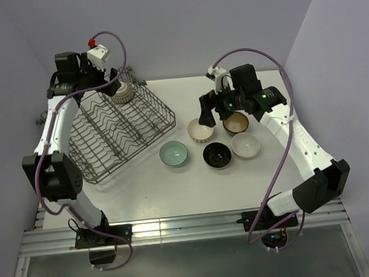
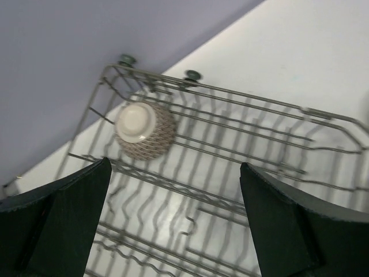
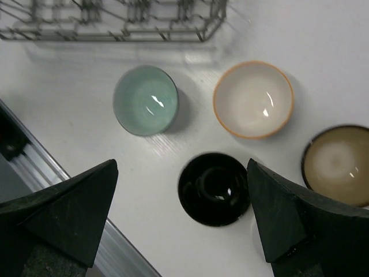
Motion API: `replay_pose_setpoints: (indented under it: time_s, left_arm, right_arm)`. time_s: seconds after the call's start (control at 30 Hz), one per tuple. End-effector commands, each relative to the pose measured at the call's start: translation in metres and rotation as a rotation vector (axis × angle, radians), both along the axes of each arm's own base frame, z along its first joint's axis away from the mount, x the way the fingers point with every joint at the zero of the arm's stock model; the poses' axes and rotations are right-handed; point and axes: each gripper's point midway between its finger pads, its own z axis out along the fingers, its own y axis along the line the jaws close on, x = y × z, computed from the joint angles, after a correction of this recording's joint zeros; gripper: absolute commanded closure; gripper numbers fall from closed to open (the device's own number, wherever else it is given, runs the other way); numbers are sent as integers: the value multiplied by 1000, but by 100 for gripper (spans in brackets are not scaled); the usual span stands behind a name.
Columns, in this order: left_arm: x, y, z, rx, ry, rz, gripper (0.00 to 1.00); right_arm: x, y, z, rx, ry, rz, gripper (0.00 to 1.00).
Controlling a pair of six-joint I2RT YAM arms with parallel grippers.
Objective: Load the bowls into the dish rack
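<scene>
Right wrist view: right gripper (image 3: 181,166) wide open, empty, over the black bowl (image 3: 213,187), perhaps its target; the white bowl (image 3: 253,99) beside it could get knocked. Meanwhile the left gripper (image 2: 174,166) stands open above the dish rack (image 2: 259,133).

Bowls: six in total. One patterned bowl (image 1: 124,92), upturned, sits inside the dish rack (image 1: 108,137). Five rest on the surface (image 1: 144,192): one pale green bowl (image 1: 173,154), one cream bowl with an orange rim (image 1: 201,131), one black bowl (image 1: 217,154), one brown bowl (image 1: 236,125) and one off-white bowl (image 1: 246,145). Dish racks: one. Arms: two, the left arm (image 1: 54,132) and the right arm (image 1: 298,137), each bearing one pair of jaws. Purple cables: two, the left cable (image 1: 118,45) and the right cable (image 1: 254,52). In the right wrist view four of the five loose bowls show clearly; in the left wrist view, the patterned one only.
</scene>
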Motion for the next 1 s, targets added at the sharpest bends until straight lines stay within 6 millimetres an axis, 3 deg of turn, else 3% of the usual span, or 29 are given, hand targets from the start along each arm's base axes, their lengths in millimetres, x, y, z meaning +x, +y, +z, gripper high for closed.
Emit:
replay_pose_setpoints:
  time_s: [0.0, 0.07, 0.1, 0.13, 0.37, 0.6, 0.97]
  left_arm:
    - [-61, -29, 26, -152, 54, -119, 1]
    - [-89, -39, 16, -185, 102, -180, 1]
    - [-105, -41, 28, -191, 79, -201, 0]
    - [-117, -44, 27, -201, 90, -216, 0]
    - [-194, -52, 10, -208, 83, -290, 1]
    - [-217, -62, -17, -189, 118, -302, 5]
    - [-224, -73, -27, -186, 177, -337, 9]
  right_arm:
    - [-18, -36, -30, -198, 25, 15, 0]
    - [-29, -46, -44, -274, 54, 65, 0]
    - [-29, -51, -52, -310, 76, 75, 0]
    - [-35, -55, -59, -339, 105, 95, 0]
    - [-30, -62, -102, -449, 210, 186, 0]
    - [-22, -57, -135, -449, 320, 202, 10]
    - [-10, -56, -169, -459, 383, 238, 24]
